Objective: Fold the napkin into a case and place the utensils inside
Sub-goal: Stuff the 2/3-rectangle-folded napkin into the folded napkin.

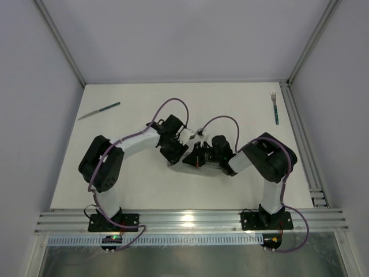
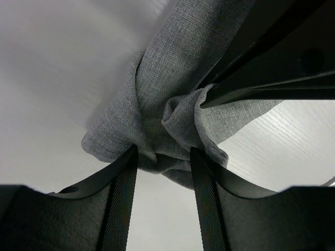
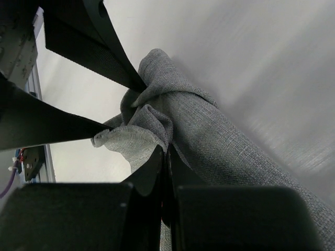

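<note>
Right hand (image 3: 166,151) clamps the bunched napkin (image 2: 157,78) mid-desk (image 1: 230,104). Left hand (image 2: 162,157) half-open, straddling the same bunch. Knife (image 1: 99,111) near far-left corner, fork (image 1: 275,107) near far-right corner.

Overhead view down on the whole table (image 1: 230,104); both wrist views close on the same bunched napkin (image 2: 167,78)

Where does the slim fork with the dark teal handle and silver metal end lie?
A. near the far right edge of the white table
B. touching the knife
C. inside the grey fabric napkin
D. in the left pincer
A: the slim teal-handled fork lies alone by the white table's far right edge.
</note>
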Robot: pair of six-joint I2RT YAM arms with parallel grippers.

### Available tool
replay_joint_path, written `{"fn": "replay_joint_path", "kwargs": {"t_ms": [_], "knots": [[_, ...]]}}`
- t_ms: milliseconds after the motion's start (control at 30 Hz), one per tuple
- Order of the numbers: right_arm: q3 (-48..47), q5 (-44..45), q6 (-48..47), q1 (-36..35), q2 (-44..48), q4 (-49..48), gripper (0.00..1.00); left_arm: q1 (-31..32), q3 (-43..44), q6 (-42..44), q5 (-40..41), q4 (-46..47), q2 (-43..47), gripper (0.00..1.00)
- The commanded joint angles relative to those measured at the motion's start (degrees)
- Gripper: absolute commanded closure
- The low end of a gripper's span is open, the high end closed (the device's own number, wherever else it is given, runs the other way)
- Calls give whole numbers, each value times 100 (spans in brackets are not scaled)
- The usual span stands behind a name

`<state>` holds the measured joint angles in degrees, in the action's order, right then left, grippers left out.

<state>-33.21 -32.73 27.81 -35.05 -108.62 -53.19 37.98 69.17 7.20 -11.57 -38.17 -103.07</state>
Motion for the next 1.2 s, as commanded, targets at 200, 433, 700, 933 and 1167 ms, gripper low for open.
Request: {"fn": "replay_joint_path", "kwargs": {"t_ms": [200,433,700,933,1167], "knots": [[-228,206,-3,-11,201,457,97,26,53,-88,497,530,-451,90],[-624,258,-276,33,429,1539,97,-255,35,-219,438,601,155,100],[-836,294,-452,51,412,2111,97,-783,334,-544,-231,232,243,100],[-1414,293,-575,51,236,2698,97,-792,308,-606,-758,213,191,100],[-2048,513,-742,7,297,3620,91,-792,431,-518,-741,152,6,100]]}}
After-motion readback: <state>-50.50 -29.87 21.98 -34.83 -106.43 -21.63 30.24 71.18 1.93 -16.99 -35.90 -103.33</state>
